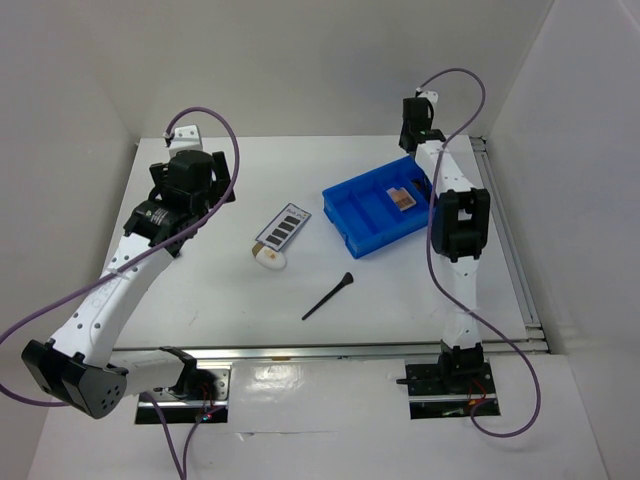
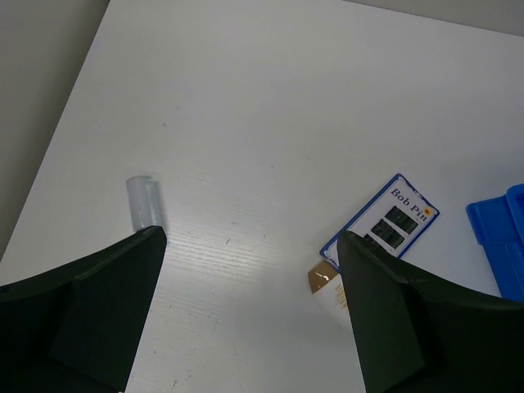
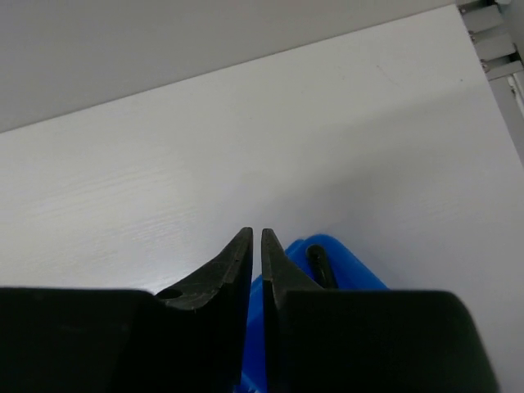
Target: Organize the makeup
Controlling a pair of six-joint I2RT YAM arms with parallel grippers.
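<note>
The bobby pin card with dark squares and the white egg-shaped sponge point(image 1: 270, 258) are laid mid-table. The tan compact point(image 1: 402, 197) is set in the blue tray point(image 1: 360, 226), far right. The left gripper point(image 2: 250, 237) is held wide open. The right gripper point(image 3: 255, 233) is closed on nothing.

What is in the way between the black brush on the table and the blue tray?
Nothing I can see. The black brush lies alone on the table, and the blue tray sits farther back to the right. The bobby pin card and sponge are off to the left, out of that path.
</note>
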